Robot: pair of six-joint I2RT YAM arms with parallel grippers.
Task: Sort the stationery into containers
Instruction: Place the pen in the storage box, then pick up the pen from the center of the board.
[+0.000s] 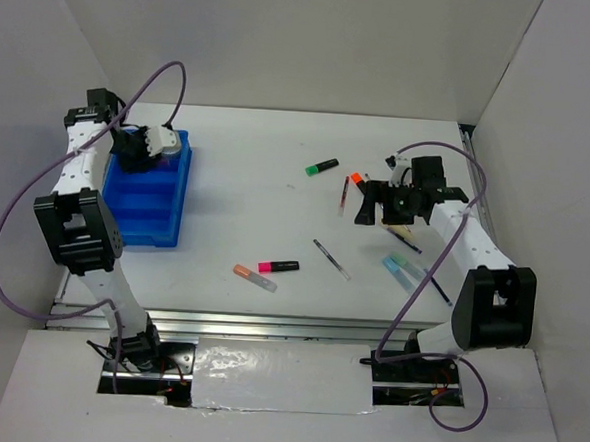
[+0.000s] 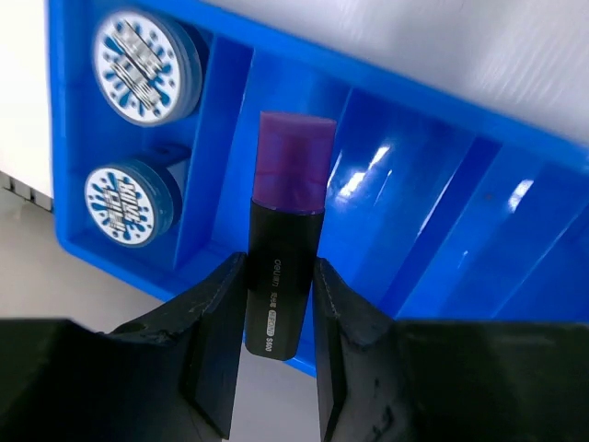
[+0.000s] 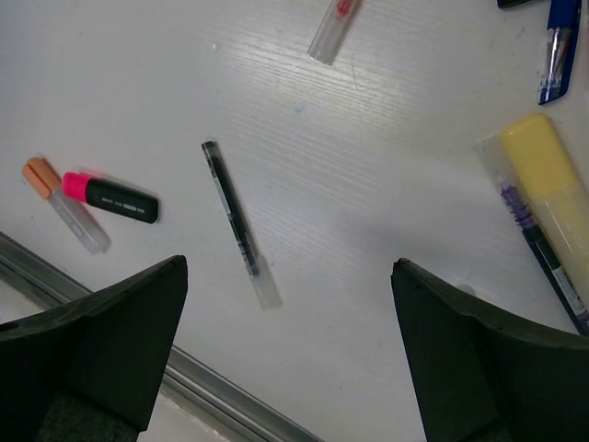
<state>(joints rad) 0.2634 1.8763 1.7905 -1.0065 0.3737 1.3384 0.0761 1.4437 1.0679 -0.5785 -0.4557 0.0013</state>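
Observation:
My left gripper (image 2: pixel 276 322) is shut on a purple highlighter (image 2: pixel 290 221) with a black barrel, held above the bright-blue divided tray (image 2: pixel 442 212). Two round blue-patterned tape rolls (image 2: pixel 145 66) (image 2: pixel 127 203) lie in one end compartment. From above, the left gripper (image 1: pixel 139 149) hangs over the tray's (image 1: pixel 141 207) far end. My right gripper (image 3: pixel 290 341) stands wide open over bare table, nothing between its fingers. Below it lie a thin dark pen (image 3: pixel 237 221), a pink highlighter (image 3: pixel 110 196), an orange marker (image 3: pixel 63 216) and a yellow highlighter (image 3: pixel 552 184).
Loose on the table are a green highlighter (image 1: pixel 321 167), an orange one (image 1: pixel 358 180), a red pen (image 1: pixel 344 192) and a light blue highlighter (image 1: pixel 402 271), all around the right gripper (image 1: pixel 396 202). A metal rail runs along the table's near edge (image 3: pixel 221 391).

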